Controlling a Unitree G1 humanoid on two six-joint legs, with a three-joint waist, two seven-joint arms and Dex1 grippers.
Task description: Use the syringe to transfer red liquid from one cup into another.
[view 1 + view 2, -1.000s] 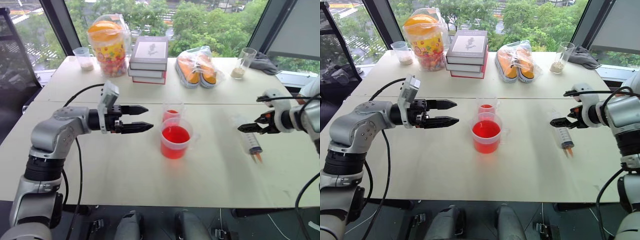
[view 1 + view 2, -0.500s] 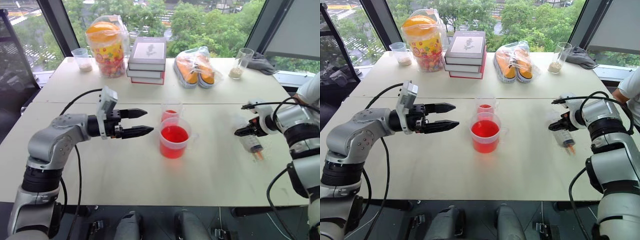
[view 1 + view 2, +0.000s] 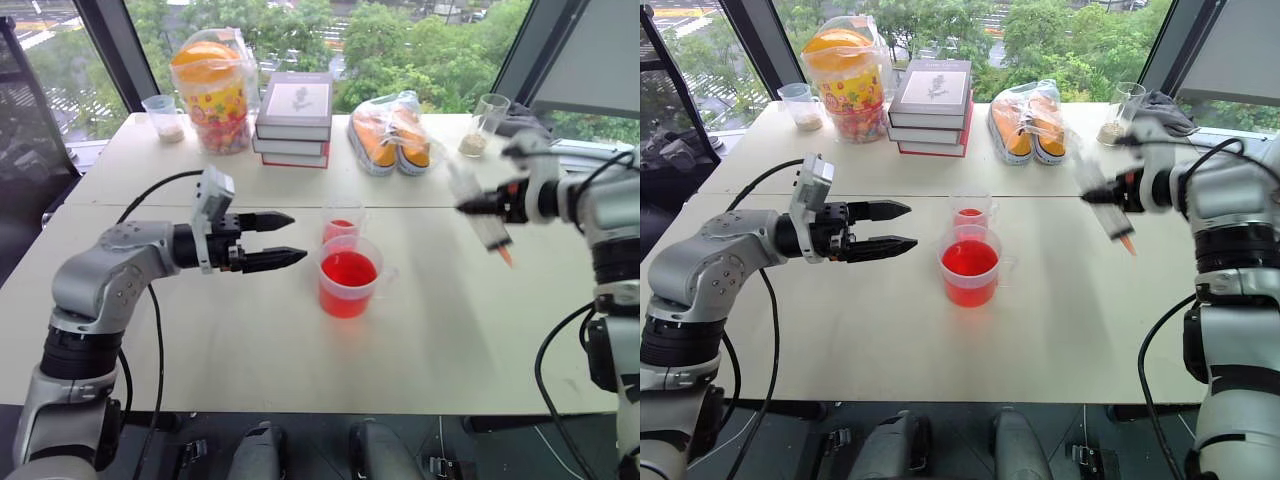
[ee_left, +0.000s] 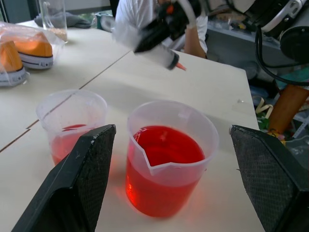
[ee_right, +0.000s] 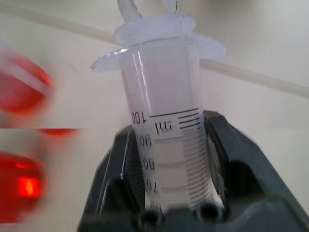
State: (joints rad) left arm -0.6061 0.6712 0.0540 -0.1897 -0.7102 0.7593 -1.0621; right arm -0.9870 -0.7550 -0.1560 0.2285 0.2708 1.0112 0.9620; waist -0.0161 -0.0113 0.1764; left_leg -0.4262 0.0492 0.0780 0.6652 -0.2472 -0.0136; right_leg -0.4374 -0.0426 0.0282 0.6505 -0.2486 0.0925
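Right gripper clamped on the barrel of the syringe, held in the air above the table, on the right side, well apart from both red cups. Syringe tilted, orange-red tip pointing down and away from the cups, plunger end up. In the right wrist view, barrel wedged between the two fingers, graduation marks facing the camera; barrel appears empty, though blur makes that uncertain.

Left gripper held level over the table, fingers apart, nothing between them, pointing toward the cups and stopping just short of the wider one.

Wider cup upright near table centre, well over half full of red liquid, pouring lip facing the left gripper. Narrower cup upright directly behind it, just beside or touching (cannot tell), roughly half full of red.

Along the far edge: jar of sweets, stack of books, bagged pair of orange shoes, and two clear cups of beige grains, one toward each end.
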